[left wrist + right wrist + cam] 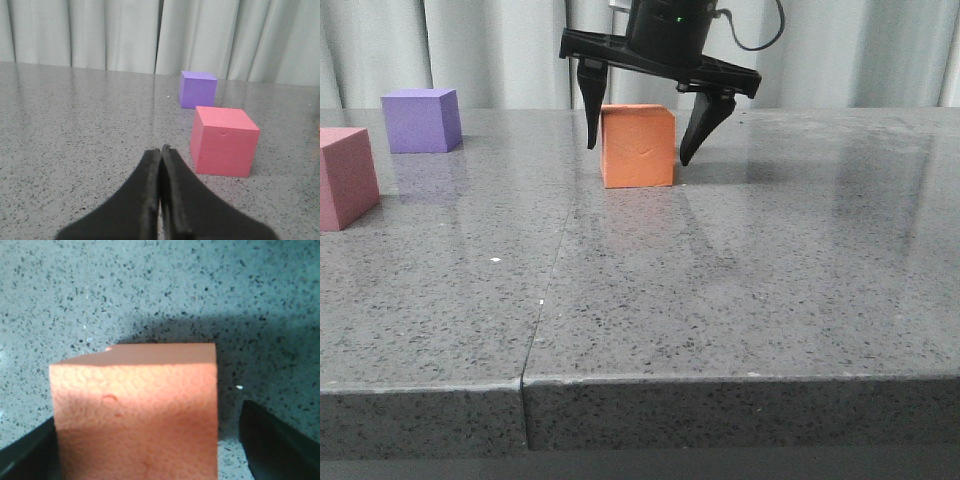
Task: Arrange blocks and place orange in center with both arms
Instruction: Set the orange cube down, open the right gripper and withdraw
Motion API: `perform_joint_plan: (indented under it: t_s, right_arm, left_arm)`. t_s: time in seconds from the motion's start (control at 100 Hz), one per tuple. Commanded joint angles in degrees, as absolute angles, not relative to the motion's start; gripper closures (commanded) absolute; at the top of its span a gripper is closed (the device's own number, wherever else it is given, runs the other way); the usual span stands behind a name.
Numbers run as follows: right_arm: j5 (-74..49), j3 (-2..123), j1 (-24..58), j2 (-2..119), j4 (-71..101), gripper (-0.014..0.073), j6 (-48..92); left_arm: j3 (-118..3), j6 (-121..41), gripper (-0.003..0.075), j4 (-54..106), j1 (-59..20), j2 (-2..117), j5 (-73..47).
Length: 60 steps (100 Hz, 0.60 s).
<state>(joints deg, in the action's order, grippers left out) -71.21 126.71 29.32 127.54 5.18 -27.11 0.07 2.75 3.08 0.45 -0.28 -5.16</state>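
The orange cube (638, 147) sits on the table near the middle, with a small crease on its front face. My right gripper (640, 150) hangs over it, open, one finger on each side. In the right wrist view the cube (135, 415) fills the space between the fingers, and my gripper (145, 450) shows a gap on one side. The pink-red cube (345, 175) is at the far left, and the purple cube (420, 120) is behind it. My left gripper (161, 149) is shut and empty, low over the table, short of the pink-red cube (223, 141) and the purple cube (197, 90).
The grey speckled table has a seam (545, 290) running from the front edge toward the back. A pale curtain (490, 50) hangs behind the table. The table's front edge (720, 378) is close to the camera.
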Motion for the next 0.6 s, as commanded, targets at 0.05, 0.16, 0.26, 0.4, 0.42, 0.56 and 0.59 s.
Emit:
perform_joint_plan:
  t_s: [0.05,0.16,0.26,0.4,0.42,0.56,0.59]
  right_arm:
    - [-76.37,128.51,29.08,121.57,5.59,-0.0049,-26.58]
    - [-76.42,128.51,29.08,119.64,5.59,-0.0049,-26.38]
    - [-76.41,128.51,29.08,117.69,5.59,-0.0049,-25.36]
    - [-76.43,128.51,29.08,114.48,5.51,0.0043,-23.18]
    - [-76.43,128.51,29.08,114.17,5.45,0.0064,-22.91]
    - [-76.43,128.45,29.02,111.72,4.12,0.0361,-20.92]
    - [-76.43,128.45,29.01,111.35,3.86,0.0421,-20.66]
  left_arm:
    - [2.34,2.96,0.0741,3.01,0.52,-1.92,-0.51]
    - [2.34,2.96,0.0741,3.01,0.52,-1.92,-0.51]
    - [2.34,2.96,0.0741,3.01,0.52,-1.92,-0.51]
    - [2.34,2.96,0.0741,3.01,0.52,-1.92,-0.51]
    - [2.34,2.96,0.0741,3.01,0.52,-1.92,-0.51]
    - [2.34,2.96,0.0741,3.01,0.52,-1.92,-0.51]
    - [2.34,2.96,0.0741,3.01,0.52,-1.92,-0.51]
